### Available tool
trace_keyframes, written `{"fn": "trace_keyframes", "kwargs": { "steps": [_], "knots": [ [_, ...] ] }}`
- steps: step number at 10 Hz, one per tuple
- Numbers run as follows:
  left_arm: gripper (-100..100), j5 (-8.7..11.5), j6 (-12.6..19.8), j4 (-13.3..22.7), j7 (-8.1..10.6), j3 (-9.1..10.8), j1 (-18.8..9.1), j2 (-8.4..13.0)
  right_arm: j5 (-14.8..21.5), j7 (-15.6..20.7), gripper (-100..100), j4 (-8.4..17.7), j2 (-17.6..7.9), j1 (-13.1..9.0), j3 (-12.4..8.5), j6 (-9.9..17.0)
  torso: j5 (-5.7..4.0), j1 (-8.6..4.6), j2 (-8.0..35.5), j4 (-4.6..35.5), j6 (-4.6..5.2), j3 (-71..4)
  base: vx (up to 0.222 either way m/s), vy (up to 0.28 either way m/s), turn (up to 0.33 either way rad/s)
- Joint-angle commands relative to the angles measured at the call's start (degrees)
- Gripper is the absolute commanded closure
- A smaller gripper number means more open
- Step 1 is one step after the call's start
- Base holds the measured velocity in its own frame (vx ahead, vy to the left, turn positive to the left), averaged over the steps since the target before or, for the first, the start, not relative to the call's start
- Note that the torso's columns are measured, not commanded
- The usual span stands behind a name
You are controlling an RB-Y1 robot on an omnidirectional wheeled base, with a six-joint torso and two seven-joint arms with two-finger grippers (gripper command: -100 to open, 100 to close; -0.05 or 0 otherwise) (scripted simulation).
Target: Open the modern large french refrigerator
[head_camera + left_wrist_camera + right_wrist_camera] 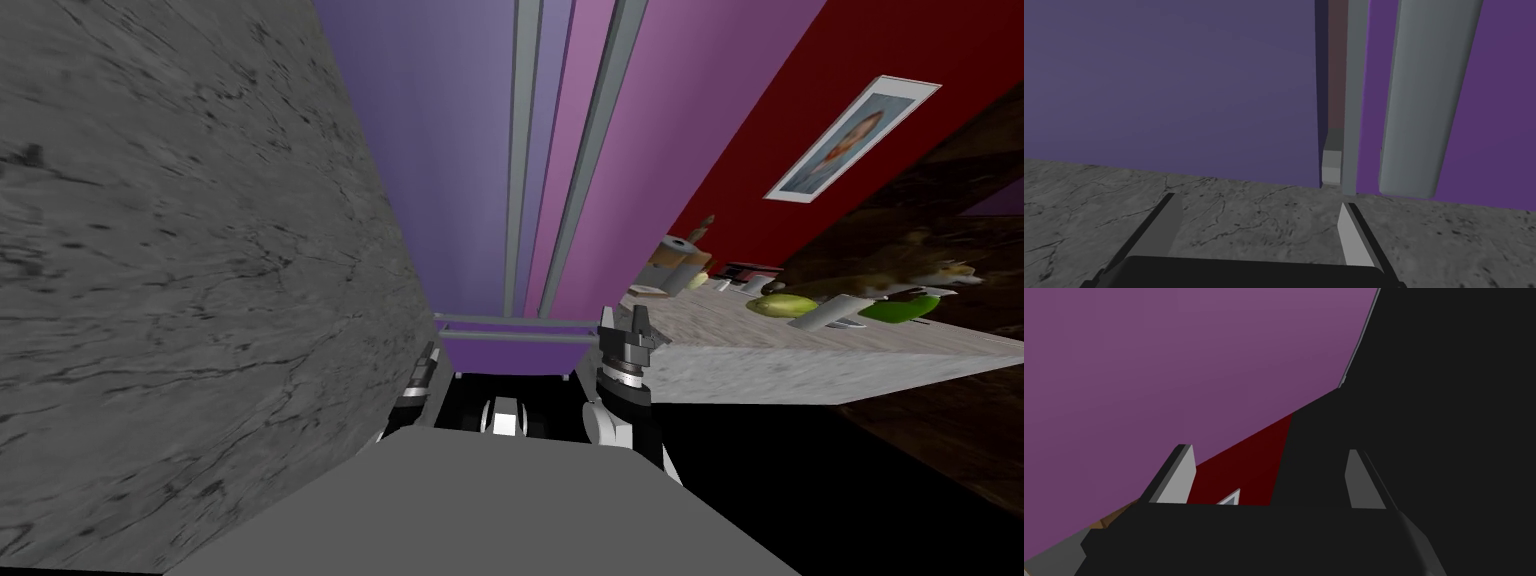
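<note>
A: While both arms sit low before the refrigerator [470, 150], count: two purple doors, two vertical grey handles [519, 150] side by side at its centre seam, one horizontal bar [510, 321] on its drawer.
B: Clearance?
A: Tight. Grey marbled wall [180, 250] meets its left edge, counter [720, 330] butts its right.
B: Grippers?
A: Left gripper [1259, 200] faces its left door, fingers spread, empty. Right gripper [1269, 449] at its right door's lower corner, also spread, holding nothing.

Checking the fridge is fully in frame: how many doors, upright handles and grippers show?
Doors: 2 (left door, right door)
Upright handles: 2 (left handle, right handle)
Grippers: 2 (left gripper, right gripper)
Total: 6
</note>
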Motion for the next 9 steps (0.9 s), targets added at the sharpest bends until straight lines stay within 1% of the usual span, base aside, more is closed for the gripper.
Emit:
{"fn": "trace_keyframes", "kwargs": {
  "steps": [1, 2, 3, 4, 5, 6, 7, 8, 9],
  "knots": [
    [-100, -0.31, -1.29, 3.32, -0.33, -0.22, -0.33, -0.21, 0.0, 0.0, 0, 0.0, 0.0, 0.0, 0.0, 0.0, -0.01, -0.02, 0.08, 0.03, 0.0, 0.06, 0.066, 0.002, -0.007],
    [-100, -0.57, -2.59, 5.5, -0.56, -0.39, -0.91, -0.41, 0.0, 0.0, 0, 0.0, 0.0, -0.01, 0.0, 0.0, -0.01, -0.02, 0.17, 0.06, 0.0, 0.12, 0.08, 0.001, -0.016],
    [-100, -0.57, -2.59, 6.3, -0.56, -0.39, -0.91, -0.41, 0.0, 0.0, 0, 0.0, 0.0, -0.01, 0.0, 0.0, 0.0, -0.01, 0.09, 0.04, 0.01, 0.08, 0.067, 0.001, -0.009],
    [-100, -0.83, -3.83, 8.02, -0.8, -0.57, -1.46, -0.65, 0.0, 0.0, 0, 0.0, 0.0, -0.01, 0.0, 0.0, 0.0, 0.01, 0.08, 0.03, 0.0, 0.06, 0.084, 0.01, -0.012],
    [-100, -0.83, -3.83, 9.19, -0.8, -0.57, -1.46, -0.65, 0.0, 0.0, 0, 0.0, 0.0, 0.0, 0.0, 0.0, 0.01, 0.04, -0.01, 0.01, 0.01, 0.01, 0.073, 0.008, -0.011],
    [-100, -1.1, -5.02, 10.91, -1.03, -0.76, -2.0, -0.95, 0.0, 0.0, 0, 0.0, 0.0, -0.01, 0.0, 0.0, 0.01, 0.02, 0.03, 0.01, 0.0, 0.02, 0.078, -0.001, -0.015],
    [-100, -1.1, -5.02, 11.97, -1.03, -0.76, -2.0, -0.95, 0.0, 0.0, 0, 0.0, 0.0, -0.01, 0.0, 0.0, 0.0, -0.01, 0.01, 0.02, 0.01, 0.02, 0.063, 0.001, -0.009],
    [-100, -1.37, -6.14, 13.78, -1.25, -0.94, -2.51, -1.3, 0.0, 0.0, 0, 0.0, 0.0, -0.01, 0.0, 0.0, -0.01, 0.0, 0.07, 0.03, 0.0, 0.05, 0.08, 0.001, -0.015],
    [-100, -1.37, -6.14, 14.63, -1.25, -0.94, -2.51, -1.3, 0.0, 0.0, 0, 0.0, 0.0, -0.01, 0.0, 0.0, 0.0, 0.0, 0.01, 0.02, 0.01, 0.03, 0.069, -0.001, -0.008]
  ]
}}
